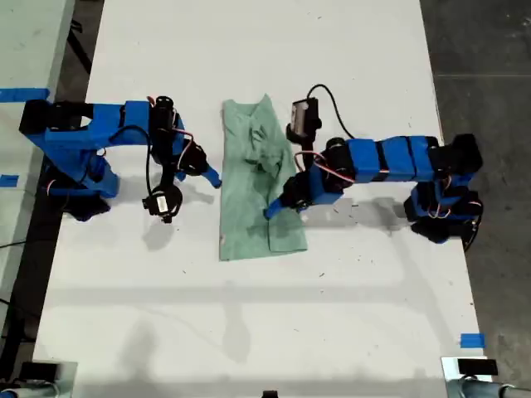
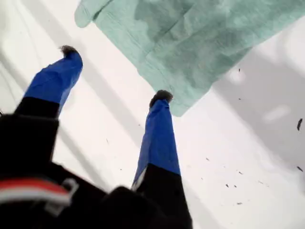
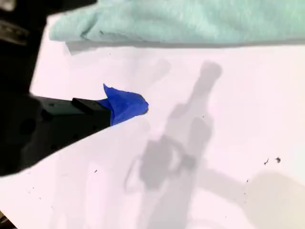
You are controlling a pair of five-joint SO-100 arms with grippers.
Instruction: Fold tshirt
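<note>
My first hand (image 2: 114,74) hangs with its fingers apart and empty, one fingertip (image 2: 161,97) just at the hem corner of the tshirt (image 1: 259,186). The shirt lies mid-worktop (image 1: 249,315) as a narrow strip, rumpled toward the collar end — sides apparently in already. My second hand (image 1: 214,177) sits just beside the opposite long edge; only one finger shows, so I cannot tell its state. Next, I judge, pinch the hem and carry it lengthwise — both layers together.
</note>
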